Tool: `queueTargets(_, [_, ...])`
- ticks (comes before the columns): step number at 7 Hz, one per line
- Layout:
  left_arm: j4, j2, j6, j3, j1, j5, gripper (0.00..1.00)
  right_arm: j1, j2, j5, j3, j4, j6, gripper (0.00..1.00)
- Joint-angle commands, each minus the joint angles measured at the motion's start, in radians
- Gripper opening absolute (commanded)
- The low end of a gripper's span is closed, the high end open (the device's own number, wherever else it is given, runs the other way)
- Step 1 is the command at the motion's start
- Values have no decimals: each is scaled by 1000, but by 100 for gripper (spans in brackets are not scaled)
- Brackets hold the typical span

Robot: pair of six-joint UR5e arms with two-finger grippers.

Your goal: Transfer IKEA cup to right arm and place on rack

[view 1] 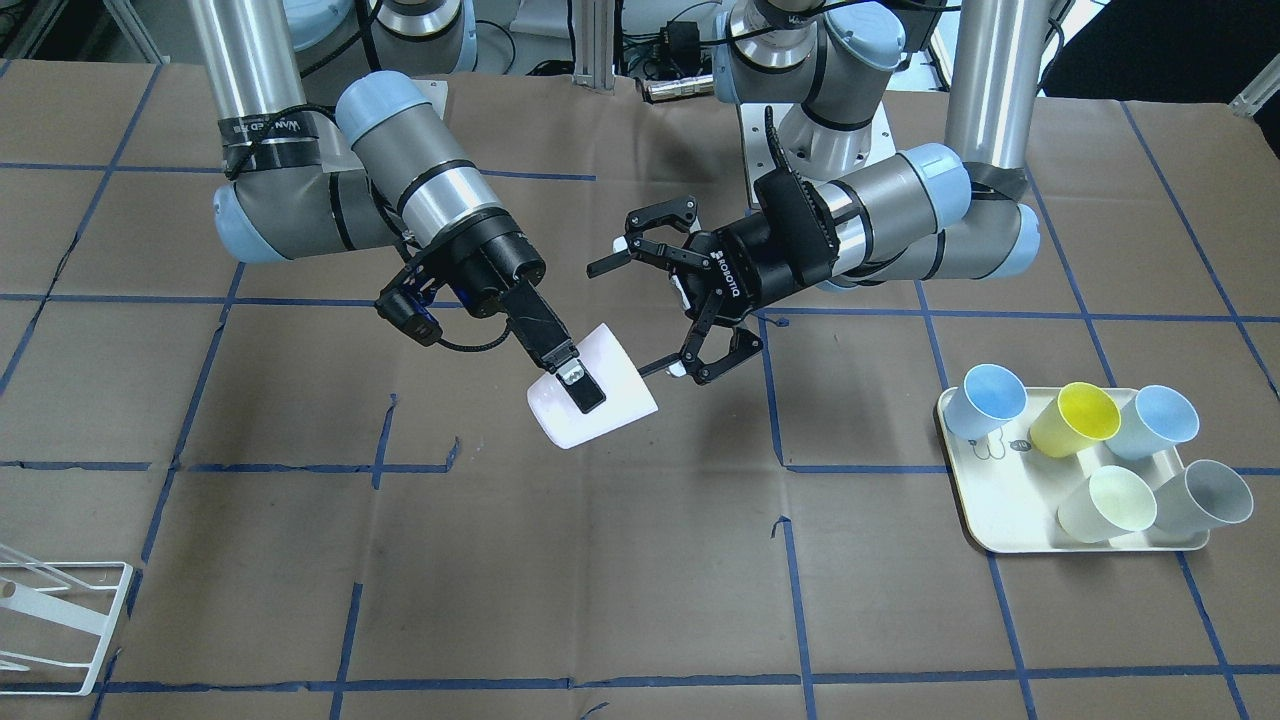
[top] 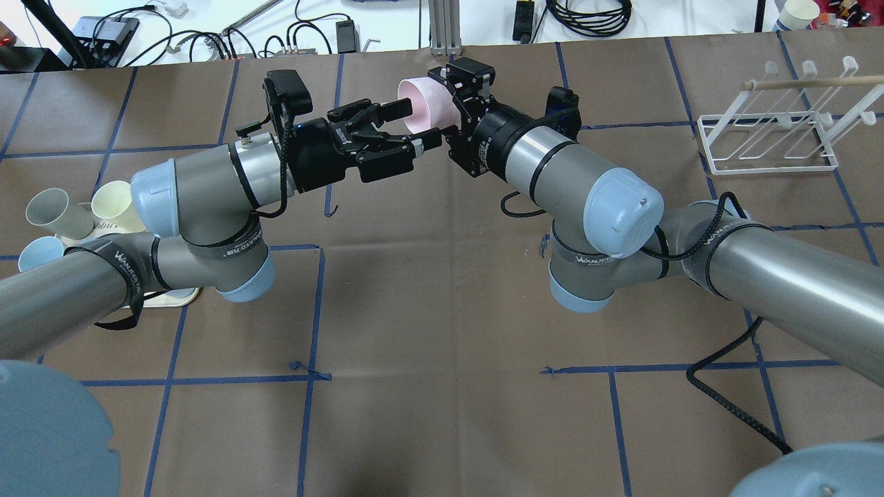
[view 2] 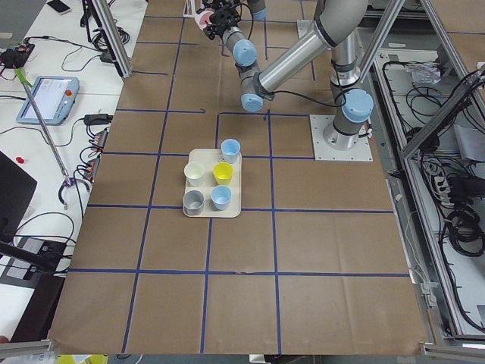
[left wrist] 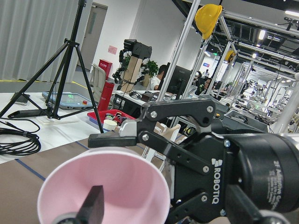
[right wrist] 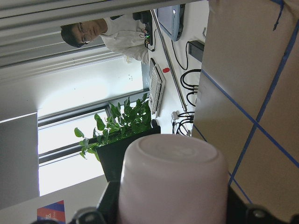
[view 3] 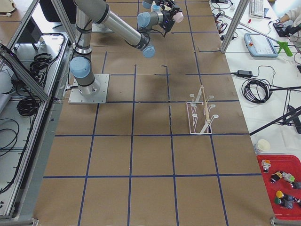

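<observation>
The pale pink IKEA cup [view 1: 610, 415] hangs tilted in the air over the table's middle. My right gripper [view 1: 578, 385] is shut around its body, with both black fingers outside the cup. In the overhead view the cup [top: 423, 103] sits at the tip of the right gripper [top: 457, 96]. My left gripper [view 1: 640, 315], with white lettering, is open. Its fingers straddle the cup's mouth end without clamping it, as the overhead view also shows for the left gripper [top: 414, 124]. The white wire rack [top: 766, 138] stands far off on the right arm's side, and the rack [view 1: 60, 620] holds nothing.
A cream tray [view 1: 1000, 510] on the left arm's side holds several cups: blue, yellow, pale green and grey. The tray [view 2: 214, 220] also shows in the exterior left view. A thin black cable [top: 732, 407] trails from the right arm. Blue tape lines grid the brown table cover.
</observation>
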Motion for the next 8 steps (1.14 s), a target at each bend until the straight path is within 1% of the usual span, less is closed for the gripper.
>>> queueTargets(1, [-41,7,-16,10,48,0,99,-37,6,9,-34,38,-17,55])
queueTargets(2, [-91,21,-16,10,77,1,99,-87,4,50,-50,41,-73,48])
queueTargets(3, [-180,55,-16,12,85,94,99,-141,9,98,-64,47,-236,46])
queueTargets(4, [-272,91,-16,10,85,160,99,-201,7,98,-77,47,-456,44])
queueTargets(5, [-367,124,-14,7,84,279,99,-245,9,98,-82,49,-689,41])
queueTargets(7, [-455,122,-16,-1,76,550,99,-333,15,95,-84,64,-1038,36])
queueTargets(8, [-603,151,-14,11,70,682,99,-371,13,89,-82,67,-1196,35])
